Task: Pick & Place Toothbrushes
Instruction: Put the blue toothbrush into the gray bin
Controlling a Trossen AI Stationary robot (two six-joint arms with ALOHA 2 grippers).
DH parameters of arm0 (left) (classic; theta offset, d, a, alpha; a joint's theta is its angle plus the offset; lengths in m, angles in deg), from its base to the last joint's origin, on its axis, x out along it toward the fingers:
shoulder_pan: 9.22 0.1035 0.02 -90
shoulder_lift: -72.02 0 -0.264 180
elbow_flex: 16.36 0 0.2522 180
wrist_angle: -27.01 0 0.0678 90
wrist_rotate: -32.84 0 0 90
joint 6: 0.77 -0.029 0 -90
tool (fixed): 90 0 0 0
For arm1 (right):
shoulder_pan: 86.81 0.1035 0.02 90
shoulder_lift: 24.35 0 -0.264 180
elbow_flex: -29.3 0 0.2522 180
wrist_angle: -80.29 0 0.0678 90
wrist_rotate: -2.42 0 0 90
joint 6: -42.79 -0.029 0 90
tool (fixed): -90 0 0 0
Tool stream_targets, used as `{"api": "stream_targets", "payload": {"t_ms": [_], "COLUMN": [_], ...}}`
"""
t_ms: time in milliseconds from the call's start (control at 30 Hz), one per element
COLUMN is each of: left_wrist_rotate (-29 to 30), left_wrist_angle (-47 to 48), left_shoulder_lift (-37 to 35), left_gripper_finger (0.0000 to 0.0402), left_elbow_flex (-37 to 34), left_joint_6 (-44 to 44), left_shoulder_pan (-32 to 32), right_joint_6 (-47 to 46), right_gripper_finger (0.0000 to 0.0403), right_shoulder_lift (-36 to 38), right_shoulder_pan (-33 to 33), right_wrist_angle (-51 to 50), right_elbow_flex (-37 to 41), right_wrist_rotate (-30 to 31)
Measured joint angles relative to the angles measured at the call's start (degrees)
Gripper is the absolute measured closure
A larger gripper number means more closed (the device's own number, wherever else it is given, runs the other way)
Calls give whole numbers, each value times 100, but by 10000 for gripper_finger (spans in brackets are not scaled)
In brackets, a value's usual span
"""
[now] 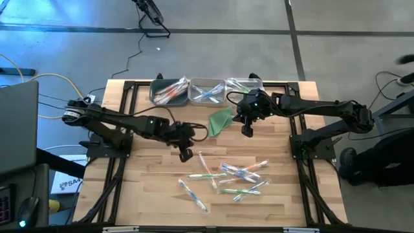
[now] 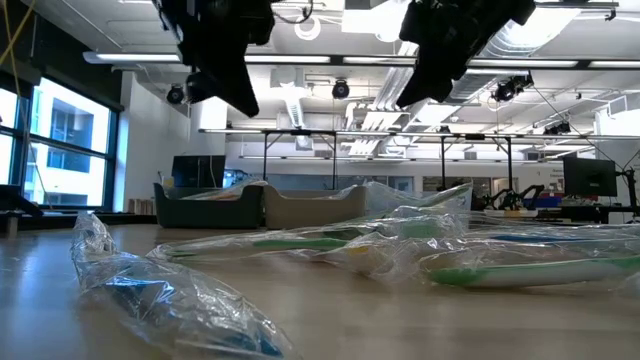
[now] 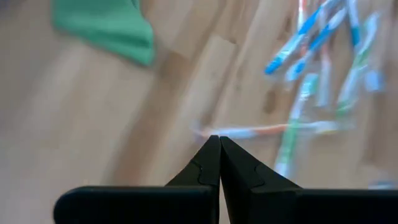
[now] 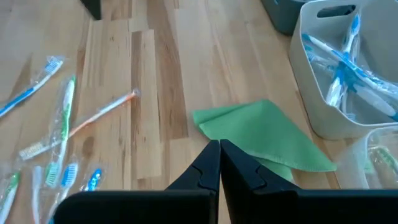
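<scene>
You are hovering the left gripper (image 1: 186, 155) and right gripper (image 1: 247, 131) empty, jaws pressed together, above the table (image 1: 149, 194), seemingly between picks, while the toothbrushes (image 1: 226, 177) are lying scattered, awaiting the 3 bins (image 1: 207, 91).

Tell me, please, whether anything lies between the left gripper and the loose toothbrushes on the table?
Nothing visible does. The left gripper, shut and empty, hangs above bare wood just beside the loose toothbrushes. The nearest, an orange one, lies right ahead of its fingertips. The green cloth sits off to the side, nearer the right gripper.
</scene>
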Motion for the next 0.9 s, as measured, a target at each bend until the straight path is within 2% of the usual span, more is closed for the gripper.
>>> {"api": "stream_targets", "payload": {"t_ms": [233, 367, 633, 767, 900], "left_wrist_rotate": [-591, -595, -298, -275, -488], "left_wrist_angle": [-27, -94, -852, -880, -877], "left_shoulder_lift": [79, 272, 887, 1199, 1499], "left_gripper_finger": [401, 401, 401, 401, 401], "left_elbow_flex": [2, 2, 3, -2, 0], "left_joint_6": [2660, 3411, 2812, 2563, 1902], "left_shoulder_pan": [-466, -1018, -2058, -2256, -2268], "right_joint_6": [-3, 29, 564, 640, 642], "right_gripper_finger": [398, 398, 398, 399, 398], "right_shoulder_lift": [0, 0, 0, 0, 0], "right_shoulder_pan": [0, 0, 0, -2, -2], "right_wrist_angle": [14, 41, 106, 106, 104], "right_elbow_flex": [0, 0, 0, 0, 0], "right_wrist_rotate": [0, 0, -2, -4, -4]}}
